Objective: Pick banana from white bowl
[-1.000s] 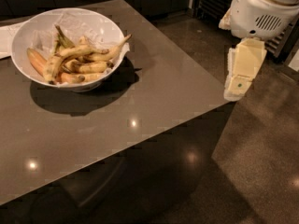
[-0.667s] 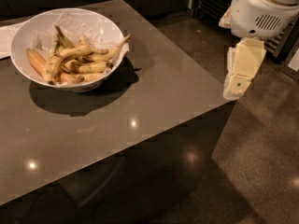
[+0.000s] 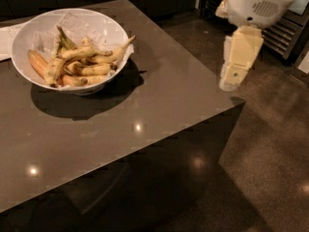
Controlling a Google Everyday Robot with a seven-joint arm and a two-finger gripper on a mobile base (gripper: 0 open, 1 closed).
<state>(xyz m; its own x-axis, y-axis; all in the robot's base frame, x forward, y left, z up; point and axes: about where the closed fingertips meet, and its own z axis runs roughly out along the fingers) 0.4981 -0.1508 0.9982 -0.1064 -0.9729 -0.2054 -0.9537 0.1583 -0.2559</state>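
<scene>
The white bowl stands at the far left of the dark table, lined with crinkled white paper. Several yellow, brown-spotted bananas lie piled in it, one tip sticking out over the right rim. An orange carrot-like piece lies at the bowl's left side. My gripper hangs on the cream-coloured arm off the table's right corner, well to the right of the bowl and holding nothing that I can see.
A flat white paper sheet lies on the table behind the bowl at the left edge. The table's right corner is just below the gripper. A metal grille stands at the back right over the speckled floor.
The arm and gripper have shifted slightly left and up, away from the table's right corner. The bowl and bananas have not moved.
</scene>
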